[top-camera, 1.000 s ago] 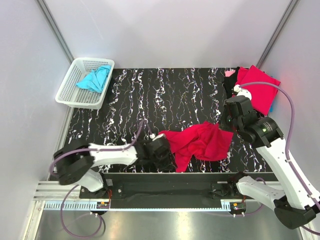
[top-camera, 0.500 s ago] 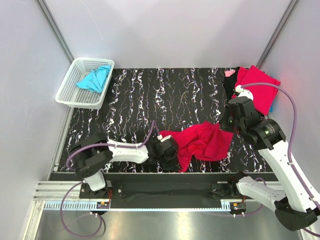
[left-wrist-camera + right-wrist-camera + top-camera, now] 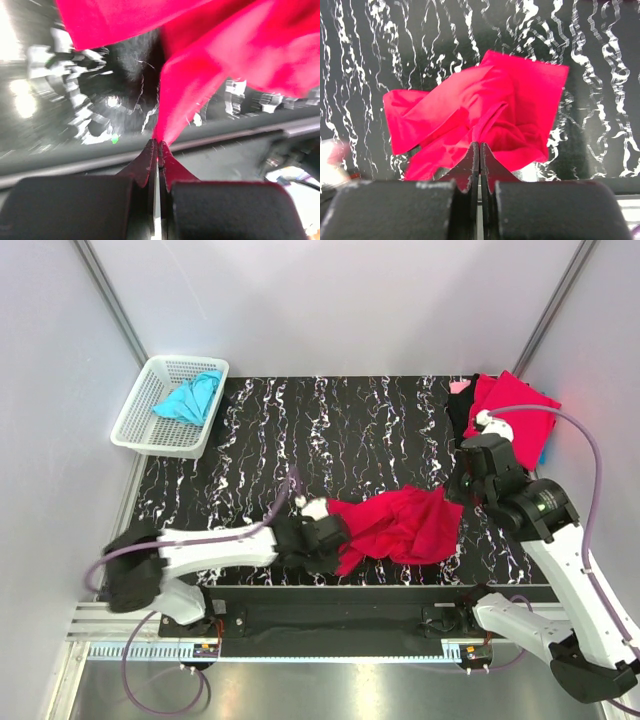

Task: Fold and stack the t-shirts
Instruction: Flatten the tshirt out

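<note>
A crumpled crimson red t-shirt (image 3: 400, 525) lies on the black marbled table near the front edge. My left gripper (image 3: 335, 545) is shut on its left end; the left wrist view shows the cloth (image 3: 210, 55) pinched between the jaws (image 3: 158, 146). My right gripper (image 3: 457, 490) is shut and empty above its right end; the right wrist view shows the shirt (image 3: 485, 115) lying on the table below the jaws (image 3: 479, 146). A folded red t-shirt (image 3: 520, 415) lies at the back right corner. A turquoise blue t-shirt (image 3: 190, 397) lies bunched in the basket.
A white lattice basket (image 3: 140, 430) stands at the table's back left corner. Dark and pink cloth (image 3: 460, 400) lies beside the folded red shirt. The table's metal front rail (image 3: 340, 615) runs just below the left gripper.
My left gripper has risen a little at the front edge, holding the shirt's left end. The shirt is about as long as before. The right gripper has stayed about where it was.
</note>
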